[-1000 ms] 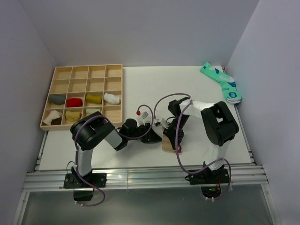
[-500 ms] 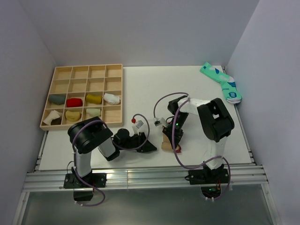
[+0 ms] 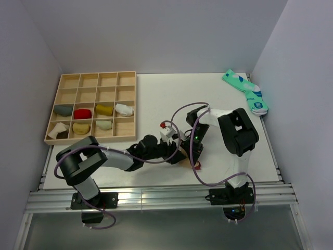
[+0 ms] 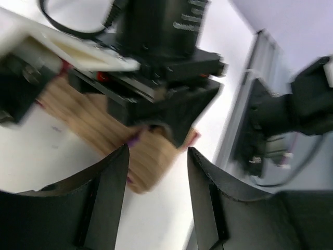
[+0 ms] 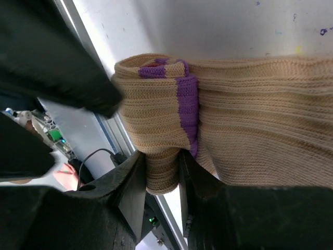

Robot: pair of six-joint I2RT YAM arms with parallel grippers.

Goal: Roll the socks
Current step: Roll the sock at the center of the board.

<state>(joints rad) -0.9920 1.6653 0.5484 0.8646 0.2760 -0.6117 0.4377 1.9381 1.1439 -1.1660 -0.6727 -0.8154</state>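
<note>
Two fingers of my right gripper (image 5: 162, 172) pinch the rolled end of the tan sock (image 5: 250, 120), lying near the front of the white table (image 3: 156, 94). My left gripper (image 4: 156, 154) hangs spread just beside it, holding nothing. Farther back sits a wooden tray (image 3: 99, 74), and teal socks (image 3: 245, 91) lie at the far right.
</note>
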